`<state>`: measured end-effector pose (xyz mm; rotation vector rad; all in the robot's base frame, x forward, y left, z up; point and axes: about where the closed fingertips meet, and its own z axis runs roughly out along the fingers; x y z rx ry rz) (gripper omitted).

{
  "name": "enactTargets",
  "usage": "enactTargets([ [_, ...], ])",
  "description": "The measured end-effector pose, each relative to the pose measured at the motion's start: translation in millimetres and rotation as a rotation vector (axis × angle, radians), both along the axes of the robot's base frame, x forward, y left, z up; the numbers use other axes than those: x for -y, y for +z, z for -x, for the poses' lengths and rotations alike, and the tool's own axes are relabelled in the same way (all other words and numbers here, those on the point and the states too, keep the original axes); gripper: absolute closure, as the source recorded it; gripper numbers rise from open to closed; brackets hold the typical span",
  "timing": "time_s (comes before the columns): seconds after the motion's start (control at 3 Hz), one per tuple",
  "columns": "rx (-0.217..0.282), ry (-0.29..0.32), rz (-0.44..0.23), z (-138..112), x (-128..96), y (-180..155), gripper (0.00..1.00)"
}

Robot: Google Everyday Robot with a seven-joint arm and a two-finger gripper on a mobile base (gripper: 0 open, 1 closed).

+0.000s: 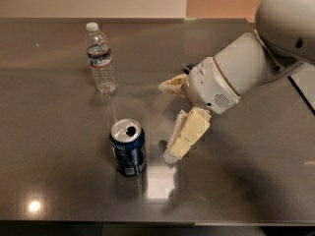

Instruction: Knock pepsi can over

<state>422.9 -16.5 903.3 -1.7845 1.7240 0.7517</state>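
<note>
- The can [128, 148] stands upright on the table [59, 181], in the front part of the surface, left of centre.
- The can is dark blue with a silver top. The top faces up and its opening is visible.
- The hand [164, 122] is to the right of the can, low over the table. It sits at the end of the arm [246, 68], which enters from the upper right.
- The hand is spread: its two cream fingers [189, 132] stand with a wide gap between them.
- The lower finger slants down and to the left. Its tip is just beside the right side of the can.
- A narrow strip of table shows between this tip and the can, so the two are apart.
- Whether the lower tip touches the table cannot be told.
- The upper finger points left, farther back on the table than the can.
- The bottle [101, 58] stands upright at the rear left. It is clear plastic with a white cap and a label band around its upper body.
- The bottle is well apart from both the can and the hand.
- The arm housing is light grey, with a small vent grille on the face toward the camera.
- The table is dark and glossy. It shows a faint reflection below the can.
</note>
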Motion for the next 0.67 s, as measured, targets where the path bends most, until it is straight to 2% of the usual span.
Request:
enactTargets([
  [0.67, -0.033, 0.149, -0.216, 29.6, -63.3, -0.5, 0.00],
])
